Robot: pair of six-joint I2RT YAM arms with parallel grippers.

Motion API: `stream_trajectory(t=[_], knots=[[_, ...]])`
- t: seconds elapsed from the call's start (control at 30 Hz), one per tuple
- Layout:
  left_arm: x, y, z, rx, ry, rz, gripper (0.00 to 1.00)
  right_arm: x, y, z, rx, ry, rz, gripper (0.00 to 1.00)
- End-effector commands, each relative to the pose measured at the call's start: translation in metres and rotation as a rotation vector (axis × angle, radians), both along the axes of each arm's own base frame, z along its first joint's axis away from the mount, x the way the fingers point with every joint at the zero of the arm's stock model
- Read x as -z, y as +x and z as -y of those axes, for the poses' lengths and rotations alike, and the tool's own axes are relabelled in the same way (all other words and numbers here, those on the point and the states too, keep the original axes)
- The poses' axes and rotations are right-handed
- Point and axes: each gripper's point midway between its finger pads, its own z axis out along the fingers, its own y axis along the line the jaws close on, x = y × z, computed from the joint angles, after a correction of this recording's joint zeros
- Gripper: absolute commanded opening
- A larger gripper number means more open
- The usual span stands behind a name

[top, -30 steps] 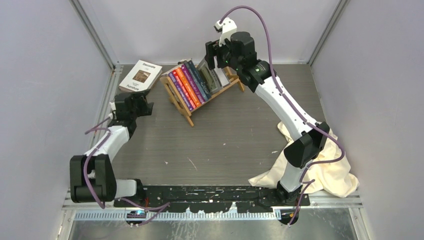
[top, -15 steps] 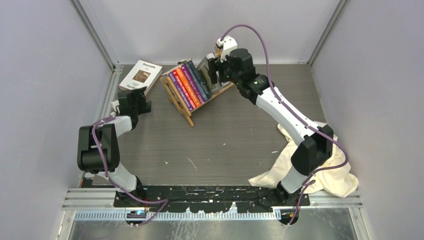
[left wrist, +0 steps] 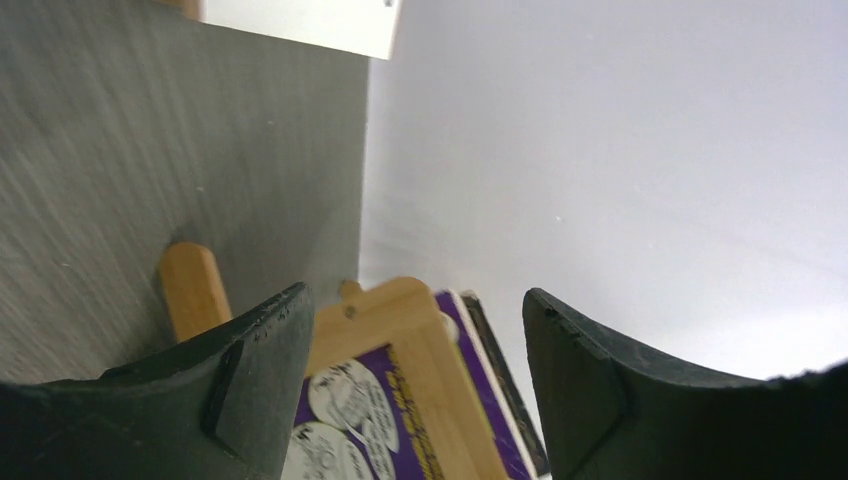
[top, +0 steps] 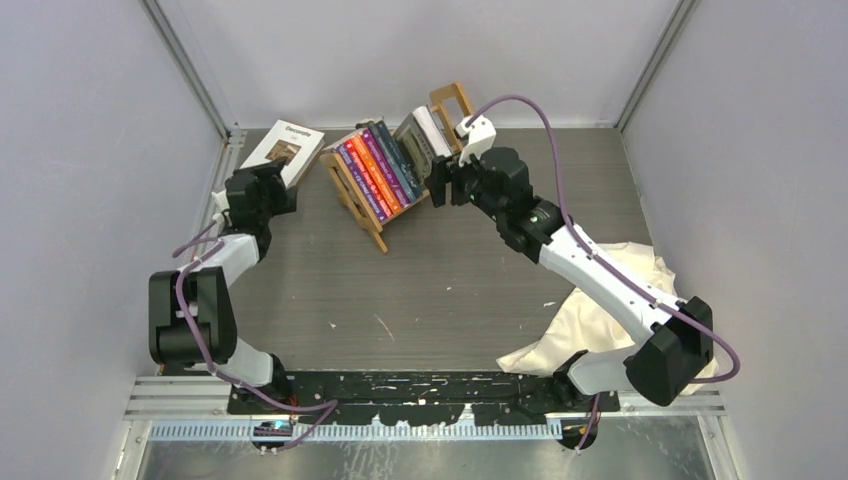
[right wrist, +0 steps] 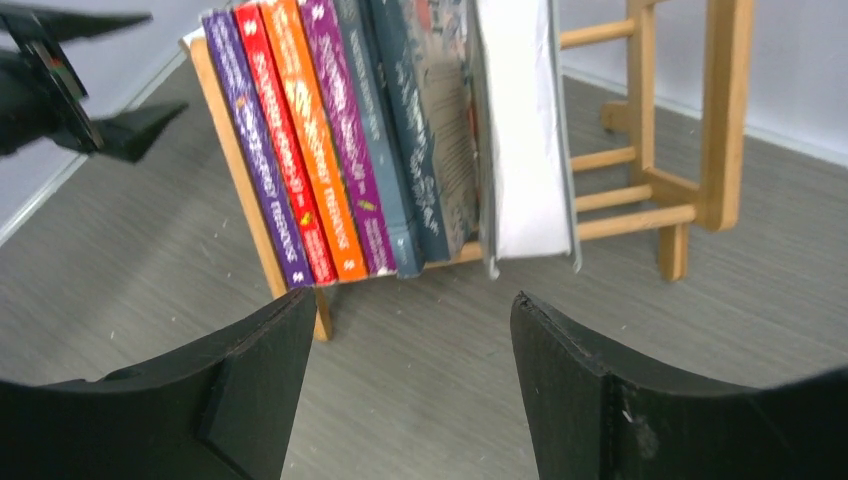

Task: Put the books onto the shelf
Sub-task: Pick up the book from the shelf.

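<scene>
The light-wood shelf point(top: 372, 215) stands at the back centre. It holds a row of upright books point(top: 380, 172): purple, red, orange, purple and dark blue spines, then a grey-and-white one point(right wrist: 525, 130). A white book point(top: 284, 150) lies flat on the table at the back left. My left gripper point(top: 275, 195) is open just in front of that book and faces the shelf's left end frame point(left wrist: 420, 330), where a purple cover point(left wrist: 350, 400) shows. My right gripper point(top: 440, 182) is open and empty, close in front of the shelf's right part. Its jaws frame bare table below the spines point(right wrist: 330, 140).
A cream cloth point(top: 625, 305) lies bunched at the right, under the right arm. The enclosure's pale walls stand close behind the shelf and at the left. The shelf's right end frame point(right wrist: 722, 110) stands free past the last book. Grey table lies between the arms.
My right gripper has come down and back from above the shelf's right end to its front side. The left arm has folded in and carried its gripper back toward the white book.
</scene>
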Motion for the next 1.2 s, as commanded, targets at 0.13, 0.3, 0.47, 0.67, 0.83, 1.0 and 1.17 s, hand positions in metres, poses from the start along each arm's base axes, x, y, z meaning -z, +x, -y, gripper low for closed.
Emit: stream_trajectory(t=[0.13, 0.3, 0.47, 0.67, 0.83, 1.0, 1.17], knots=[[-0.052, -0.012, 0.002, 0.043, 0.065, 0.131, 0.76, 0.001, -0.005, 0.008, 0.054, 0.106, 0.095, 0.76], [-0.060, -0.012, 0.002, 0.045, 0.083, 0.165, 0.76, 0.018, 0.002, 0.008, 0.072, 0.100, 0.122, 0.76], [-0.063, -0.010, 0.001, 0.042, 0.086, 0.189, 0.76, 0.026, 0.011, 0.004, 0.077, 0.098, 0.140, 0.76], [-0.066, -0.005, 0.002, 0.047, 0.080, 0.211, 0.76, 0.035, 0.022, 0.000, 0.085, 0.099, 0.145, 0.76], [-0.067, -0.002, 0.003, 0.055, 0.077, 0.226, 0.76, 0.043, 0.028, 0.002, 0.100, 0.095, 0.144, 0.76], [-0.065, 0.001, 0.003, 0.054, 0.077, 0.231, 0.76, 0.047, 0.034, 0.005, 0.105, 0.091, 0.144, 0.76], [-0.064, 0.005, 0.002, 0.054, 0.077, 0.235, 0.76, 0.054, 0.043, 0.008, 0.103, 0.095, 0.135, 0.76]])
